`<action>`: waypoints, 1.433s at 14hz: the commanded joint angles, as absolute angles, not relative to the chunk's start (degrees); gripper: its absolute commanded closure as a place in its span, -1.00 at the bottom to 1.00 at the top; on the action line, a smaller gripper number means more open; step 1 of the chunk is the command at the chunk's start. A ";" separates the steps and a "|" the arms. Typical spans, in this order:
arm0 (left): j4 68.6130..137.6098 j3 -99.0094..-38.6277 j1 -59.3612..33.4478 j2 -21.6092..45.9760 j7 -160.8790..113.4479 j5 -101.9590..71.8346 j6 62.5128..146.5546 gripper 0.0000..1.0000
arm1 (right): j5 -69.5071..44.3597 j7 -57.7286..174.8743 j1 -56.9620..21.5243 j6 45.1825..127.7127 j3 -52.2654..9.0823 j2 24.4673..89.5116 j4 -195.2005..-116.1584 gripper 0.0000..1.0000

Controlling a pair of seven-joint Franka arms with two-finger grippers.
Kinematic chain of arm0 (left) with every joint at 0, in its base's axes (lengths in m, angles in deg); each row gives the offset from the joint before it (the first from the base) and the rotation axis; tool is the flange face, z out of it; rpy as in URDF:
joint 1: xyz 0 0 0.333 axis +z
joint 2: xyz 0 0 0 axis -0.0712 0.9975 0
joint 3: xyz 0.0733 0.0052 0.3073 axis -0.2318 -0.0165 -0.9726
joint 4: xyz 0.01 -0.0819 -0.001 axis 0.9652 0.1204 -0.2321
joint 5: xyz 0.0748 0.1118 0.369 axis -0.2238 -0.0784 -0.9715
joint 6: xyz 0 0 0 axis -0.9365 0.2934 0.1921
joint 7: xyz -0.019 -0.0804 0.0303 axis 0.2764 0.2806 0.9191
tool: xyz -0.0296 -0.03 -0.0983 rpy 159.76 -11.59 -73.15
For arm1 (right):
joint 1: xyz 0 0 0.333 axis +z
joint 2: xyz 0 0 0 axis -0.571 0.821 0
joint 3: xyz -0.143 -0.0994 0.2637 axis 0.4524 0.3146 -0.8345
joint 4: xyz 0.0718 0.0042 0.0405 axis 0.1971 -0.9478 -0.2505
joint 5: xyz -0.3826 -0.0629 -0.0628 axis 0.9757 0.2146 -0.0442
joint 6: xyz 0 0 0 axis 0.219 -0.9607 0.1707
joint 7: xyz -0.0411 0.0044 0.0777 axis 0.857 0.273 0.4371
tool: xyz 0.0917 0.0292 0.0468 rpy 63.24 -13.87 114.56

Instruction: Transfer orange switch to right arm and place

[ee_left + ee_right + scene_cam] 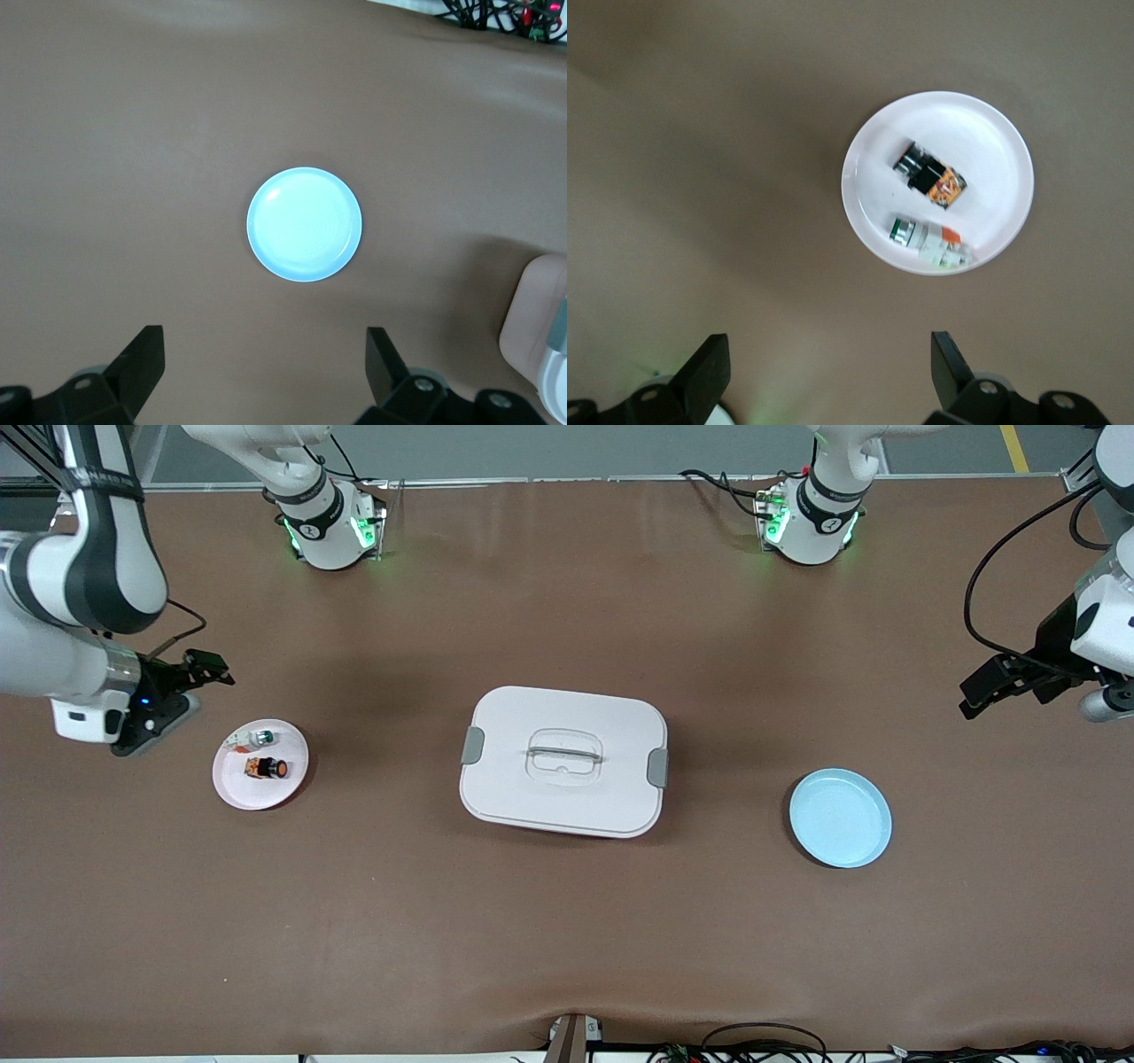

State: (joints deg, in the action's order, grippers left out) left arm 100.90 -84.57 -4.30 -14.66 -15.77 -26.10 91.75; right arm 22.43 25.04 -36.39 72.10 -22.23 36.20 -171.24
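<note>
Looking at this, the job seems done. The orange switch [266, 768] is lying on its side in the pink plate [232, 787] toward the right arm's end of the table, just beside a white-and-green piece [252, 737] that sits a bit farther from the front camera. The right gripper [202, 670] hangs over bare table close to that plate, fingers spread wide and holding nothing (its wrist view shows the plate and both parts plainly). The left gripper [982, 691] is way off over the left arm's end of the table, also spread wide and empty, near the blue plate [840, 818]. A white lidded box [563, 761] sits in the middle between the two plates. So everything's done, I'd say: the pick, the handover between the arms, and the placing onto that pink plate, though that's my guess.
</note>
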 commanded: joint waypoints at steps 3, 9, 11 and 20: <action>96.75 -85.30 -4.61 -15.37 -19.97 -24.93 86.43 -1.00 | 26.38 41.16 -32.81 62.16 -22.38 36.25 -162.14 -1.00; 95.25 -85.21 -4.61 -15.28 -25.13 -25.29 82.91 -1.00 | 25.69 49.46 -31.74 62.23 -22.21 36.60 -158.88 -1.00; 95.16 -85.30 -4.61 -15.20 -27.97 -25.02 82.91 -1.00 | 25.59 49.02 -32.00 61.62 -21.94 36.95 -155.82 -1.00; 94.02 -85.21 -4.78 -14.67 -27.44 -24.85 82.73 -1.00 | 26.56 53.94 -32.18 61.09 -21.77 37.22 -145.79 -1.00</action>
